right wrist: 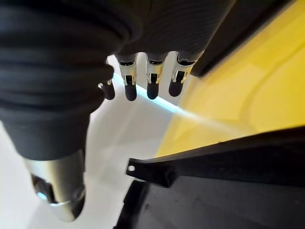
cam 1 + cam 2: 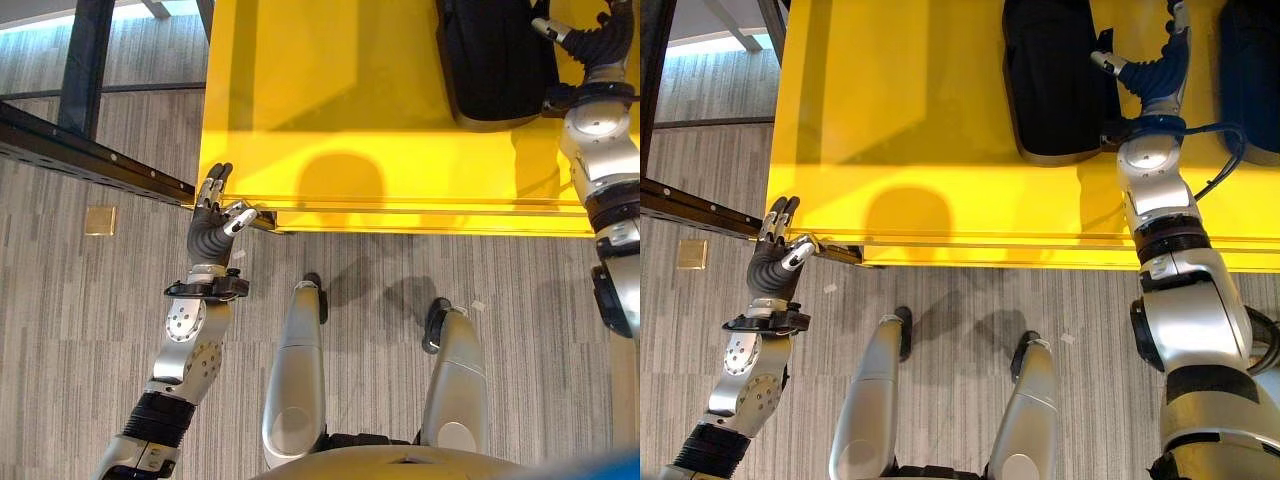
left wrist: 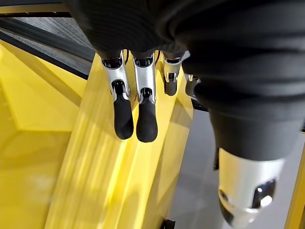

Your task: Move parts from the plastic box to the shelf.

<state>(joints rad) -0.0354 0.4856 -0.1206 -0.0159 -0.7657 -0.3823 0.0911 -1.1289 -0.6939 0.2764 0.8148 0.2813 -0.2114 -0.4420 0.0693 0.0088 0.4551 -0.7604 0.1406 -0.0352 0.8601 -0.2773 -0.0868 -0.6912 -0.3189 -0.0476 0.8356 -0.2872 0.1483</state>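
Left eye view shows the large bright-yellow tabletop, smooth and glossy, taking up the upper half of the scene with its near rim running across in front of me. On it, towards my right, lies a big black moulded part (image 2: 495, 60) with rounded corners; in the right eye view a second black part (image 2: 1250, 70) lies further right, cut off by the frame edge. These are the parts I am to move. A dark metal frame rail (image 2: 60, 150) runs over the grey carpet on my left; I judge it may belong to the shelf, but I cannot confirm that.

My right hand (image 2: 1150, 70) reaches over the tabletop just beside the right edge of the first part. In the right wrist view its fingers (image 1: 152, 83) are straight and relaxed, holding nothing, with a dark edge of the part (image 1: 209, 162) close below. My left hand (image 2: 215, 215) is at the near left corner of the tabletop, fingers (image 3: 136, 112) extended along the yellow rim, gripping nothing.

Handling assessment: the part looks rigid, matt and bulky for its likely weight, so I expect it to be light but awkward. The rounded body offers no pinch point; I judge the thin edge or flange the best hold, with fingers hooked beneath. The glossy tabletop may let the part slide when pushed.
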